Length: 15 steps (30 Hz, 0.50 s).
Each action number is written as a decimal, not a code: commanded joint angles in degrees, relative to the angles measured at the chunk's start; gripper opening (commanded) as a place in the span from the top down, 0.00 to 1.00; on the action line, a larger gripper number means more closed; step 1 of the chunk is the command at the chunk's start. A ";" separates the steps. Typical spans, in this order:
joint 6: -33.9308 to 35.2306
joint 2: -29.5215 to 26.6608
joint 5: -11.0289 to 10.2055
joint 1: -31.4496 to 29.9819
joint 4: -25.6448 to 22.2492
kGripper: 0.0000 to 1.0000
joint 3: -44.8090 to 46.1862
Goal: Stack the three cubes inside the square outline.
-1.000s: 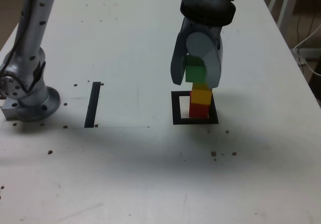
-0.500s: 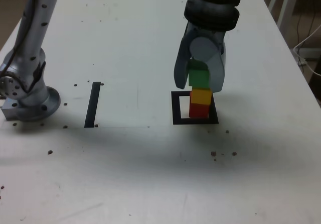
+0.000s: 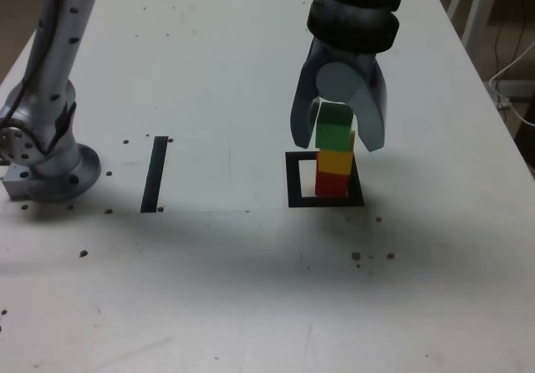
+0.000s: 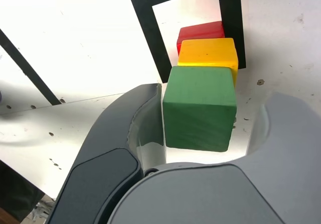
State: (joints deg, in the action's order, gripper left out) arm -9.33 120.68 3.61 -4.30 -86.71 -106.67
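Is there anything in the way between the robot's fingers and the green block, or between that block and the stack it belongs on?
Nothing visible is in the way. The green block sits between the open fingers, and it already rests on the yellow block, above the red block.

three cubes: one green (image 3: 333, 128), one yellow (image 3: 336, 162), one red (image 3: 331, 186); one square outline (image 3: 294, 191); one black strip (image 3: 155, 175); one gripper (image 3: 338, 126).

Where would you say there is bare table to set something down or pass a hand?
In the exterior view, between the black strip and square outline, and the wide stretch below both, bar specks. Crowded: the outline, where green, yellow and red cubes stack beneath the arm.
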 commanded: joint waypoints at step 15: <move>0.18 -7.99 -4.79 1.29 -0.34 0.01 4.66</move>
State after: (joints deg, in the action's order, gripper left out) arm -9.24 114.07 -0.66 -3.35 -86.81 -103.14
